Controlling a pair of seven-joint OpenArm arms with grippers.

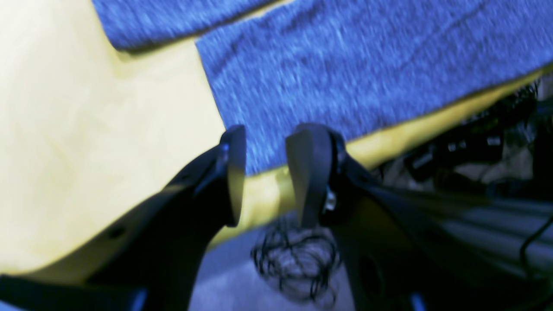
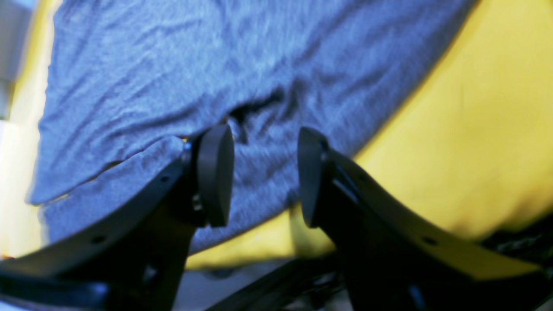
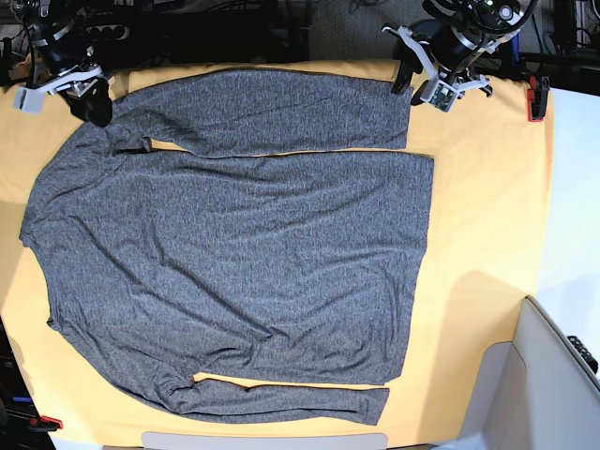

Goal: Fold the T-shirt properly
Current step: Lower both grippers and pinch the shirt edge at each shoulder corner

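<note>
1. The T-shirt (image 3: 234, 253) lies flat on the yellow-orange sheet (image 3: 487, 216), long axis left-right.
2. Right gripper (image 3: 94, 103) over the far-left shoulder, left gripper (image 3: 405, 73) over the far sleeve's cuff (both parted, empty).

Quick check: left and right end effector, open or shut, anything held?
Left end effector: open, nothing held, above the far sleeve's cuff at the yellow cloth edge.
Right end effector: open, nothing held, over the T-shirt.
</note>
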